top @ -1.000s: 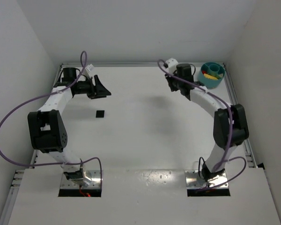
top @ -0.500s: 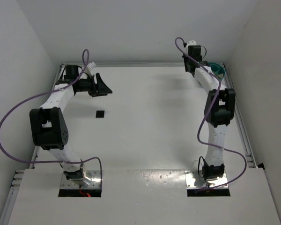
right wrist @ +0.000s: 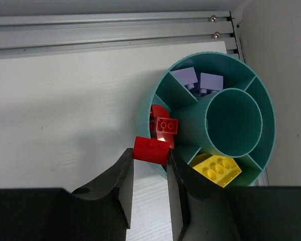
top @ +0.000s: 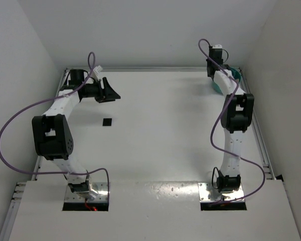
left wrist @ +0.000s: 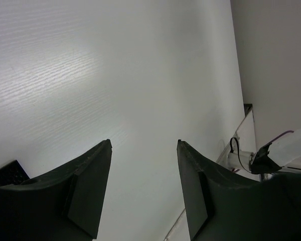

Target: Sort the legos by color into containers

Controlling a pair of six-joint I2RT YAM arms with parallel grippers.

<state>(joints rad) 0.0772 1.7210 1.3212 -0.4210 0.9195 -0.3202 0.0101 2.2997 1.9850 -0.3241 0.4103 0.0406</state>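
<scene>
R hand (right wrist: pixel 149 156) pinches a red lego (right wrist: pixel 151 150) by its ends, jaws narrow, long axis running finger to finger, over the teal bowl (right wrist: pixel 234 118) rim by the compartment w/ other red legos (right wrist: pixel 165 125). Purple legos (right wrist: pixel 184 77) sit in the far compartments, a yellow lego (right wrist: pixel 215 168) in the near one. Bowl's in the far-right corner of the surface (top: pixel 160 130). L hand (left wrist: pixel 144 145) is half open, holding nothing; a flat black square (top: pixel 107 122) lies near it.

Fingers (right wrist: pixel 121 191) pinch a red lego (right wrist: pixel 150 150) (seemingly over the bowl (right wrist: pixel 234 120) rim).
</scene>
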